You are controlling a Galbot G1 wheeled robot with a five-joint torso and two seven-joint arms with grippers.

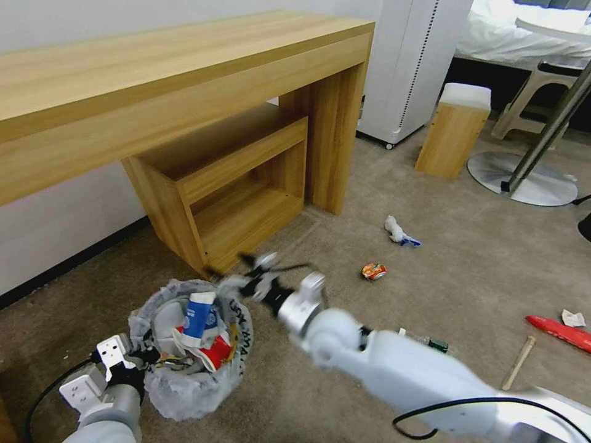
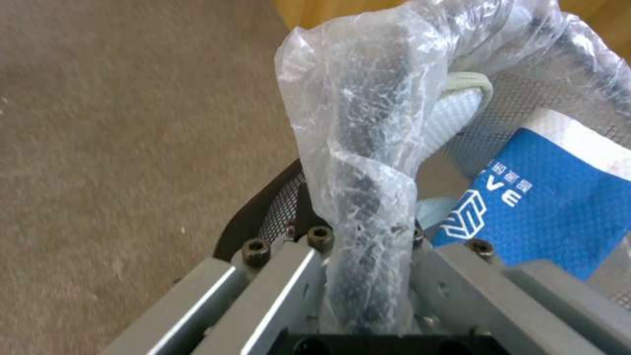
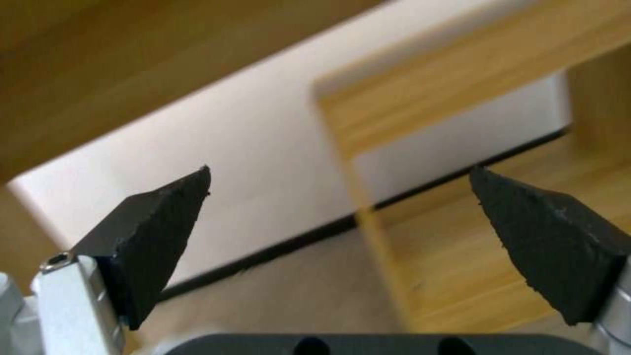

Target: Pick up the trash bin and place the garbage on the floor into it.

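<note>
1. The left gripper (image 1: 138, 360) sits low at the robot's left, its fingers pinched on the bag-wrapped rim of the trash bin (image 1: 184, 381); the left wrist view shows that rim (image 2: 362, 217) running between the two metal fingers (image 2: 276, 291).
2. The trash bin is at the robot's left front, close to the low wooden shelf unit (image 1: 228, 184) under the long wooden worktop (image 1: 154, 67). Whether it rests on the floor (image 1: 345, 203) or is held just off it, I can't tell.
3. Inside the bin are a blue-white paper cup (image 1: 198, 314), something red (image 1: 217, 352) and white pieces (image 1: 166, 320). The cup's blue side (image 2: 552, 207) also shows in the left wrist view, against the black mesh wall.
4. The right gripper (image 1: 258, 280) hovers just beyond the bin's far rim, blurred, in front of the shelf unit. The right wrist view has its black fingers (image 3: 157, 236) spread wide with nothing between them.
5. Still lying on the carpet, well apart from the bin: a crumpled tissue (image 1: 397, 231), a crushed can (image 1: 373, 271), a small bottle (image 1: 431, 342) beside the right arm, a wooden stick (image 1: 518, 363), a red snack bag (image 1: 560, 332) and a white scrap (image 1: 573, 318).
6. Farther back stand a small wooden block with a white top (image 1: 454, 129) and a round metal stand base (image 1: 523, 178).
</note>
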